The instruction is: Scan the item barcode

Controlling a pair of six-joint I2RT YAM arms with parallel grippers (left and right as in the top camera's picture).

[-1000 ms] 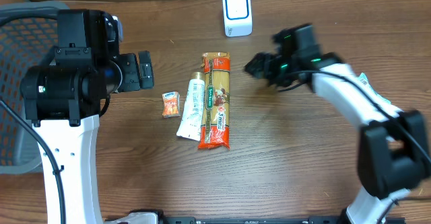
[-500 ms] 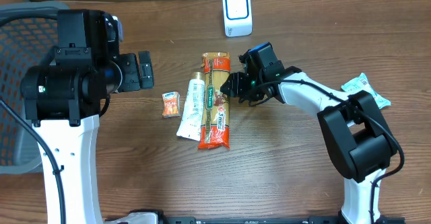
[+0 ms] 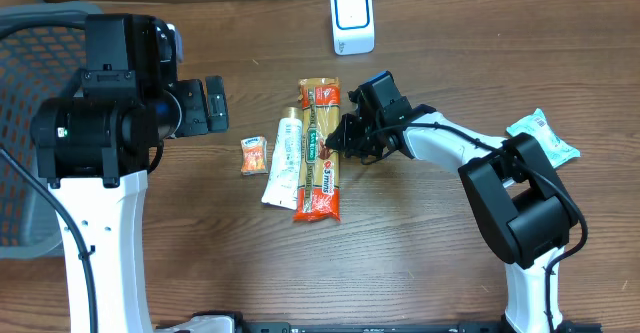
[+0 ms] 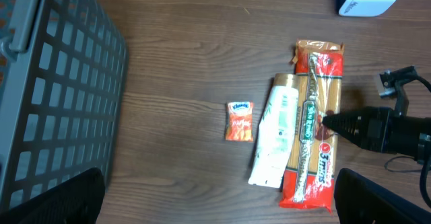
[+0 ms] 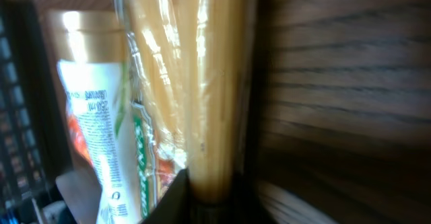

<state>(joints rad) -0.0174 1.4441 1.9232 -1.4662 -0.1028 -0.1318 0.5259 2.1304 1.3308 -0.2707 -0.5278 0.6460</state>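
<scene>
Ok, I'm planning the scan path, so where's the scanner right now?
In the overhead view the scanner sits near the table's far edge, slightly right of centre, just beyond the far end of the spaghetti pack.

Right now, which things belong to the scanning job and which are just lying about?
In the job: pasta, right gripper closed on it, scanner.
Lying about: tube, orange packet, teal packet, basket.
</scene>
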